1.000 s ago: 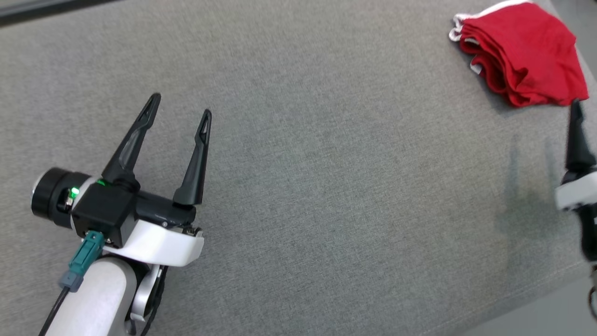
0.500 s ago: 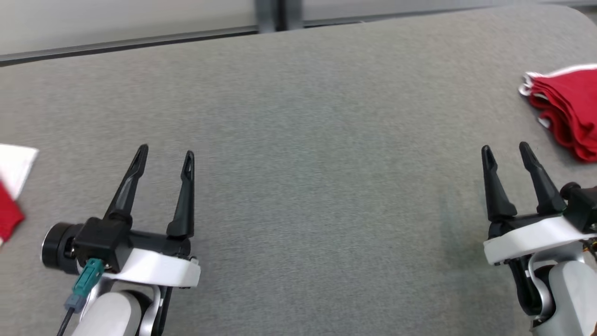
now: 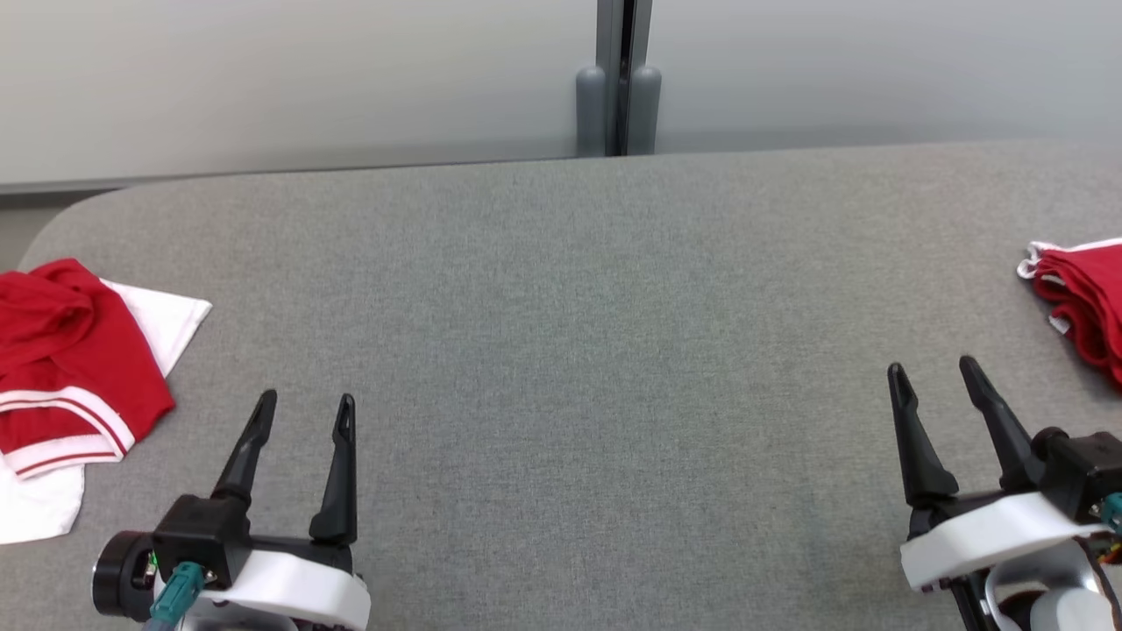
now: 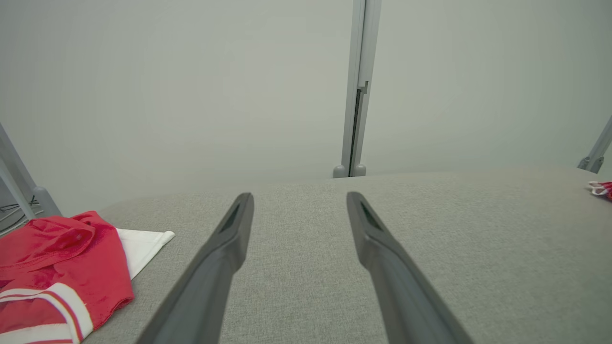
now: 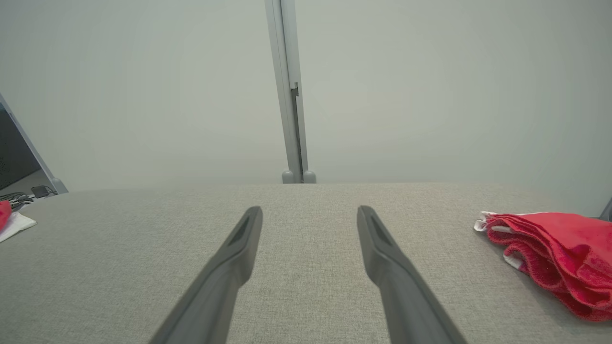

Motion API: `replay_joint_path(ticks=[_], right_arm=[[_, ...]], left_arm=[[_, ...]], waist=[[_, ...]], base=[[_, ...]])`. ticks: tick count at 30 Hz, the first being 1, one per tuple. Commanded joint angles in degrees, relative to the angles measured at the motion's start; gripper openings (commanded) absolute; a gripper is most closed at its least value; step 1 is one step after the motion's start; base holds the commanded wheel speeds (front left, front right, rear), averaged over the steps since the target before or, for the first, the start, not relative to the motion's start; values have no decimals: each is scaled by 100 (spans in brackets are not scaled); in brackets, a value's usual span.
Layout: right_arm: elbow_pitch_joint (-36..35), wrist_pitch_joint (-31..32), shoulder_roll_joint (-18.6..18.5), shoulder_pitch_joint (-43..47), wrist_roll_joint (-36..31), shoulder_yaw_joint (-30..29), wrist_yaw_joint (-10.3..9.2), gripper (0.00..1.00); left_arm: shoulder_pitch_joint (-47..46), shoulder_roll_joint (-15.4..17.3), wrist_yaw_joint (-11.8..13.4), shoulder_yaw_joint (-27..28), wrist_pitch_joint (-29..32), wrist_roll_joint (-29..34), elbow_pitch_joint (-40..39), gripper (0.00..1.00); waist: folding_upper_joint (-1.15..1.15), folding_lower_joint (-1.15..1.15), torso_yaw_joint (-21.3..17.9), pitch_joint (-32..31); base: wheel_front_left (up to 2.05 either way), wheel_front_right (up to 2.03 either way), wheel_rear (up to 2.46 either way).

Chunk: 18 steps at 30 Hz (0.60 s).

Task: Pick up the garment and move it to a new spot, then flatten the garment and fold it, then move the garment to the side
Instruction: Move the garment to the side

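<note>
folded red garment (image 3: pixel 1082 294), crumpled garment (image 3: pixel 74 350), grey table (image 3: pixel 561 350)

We count two garments: crumpled red-and-white garment (image 3: pixel 70 350) left of post (image 3: pixel 621 79), folded red garment (image 3: pixel 1082 298) right of post. We count two grippers: left gripper (image 3: pixel 305 403) nearer us and left of post, right gripper (image 3: pixel 931 366) nearer us and right of post. Two dark fingers (image 3: pixel 248 447) each, four total. One grey table (image 3: pixel 570 307), in front of post. One post.

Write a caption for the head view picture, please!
Over the grey table, left gripper and right gripper wait open; crumpled garment left, folded garment right.
</note>
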Motion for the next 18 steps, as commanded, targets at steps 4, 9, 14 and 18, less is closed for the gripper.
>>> replay_joint_path(ticks=[4, 9, 14, 18], right_arm=[[-242, 189, 62, 400, -118, -102, -4, 100], [-476, 381, 117, 764, -146, -146, -4, 100], [-663, 512, 158, 1010, -154, -173, -4, 100], [-753, 569, 191, 1096, -163, -198, -4, 100]], left_arm=[[246, 49, 46, -42, 58, -68, 27, 100], [508, 73, 106, -72, 131, -115, 24, 100], [693, 106, 149, -103, 200, -134, -38, 100], [730, 117, 167, -134, 243, -141, -64, 100]], waist=[[0, 0, -53, -375], [0, 0, -108, -653], [0, 0, -139, -798], [0, 0, -143, -830]], base=[[0, 0, 0], [0, 0, 0], [0, 0, 0], [0, 0, 0]])
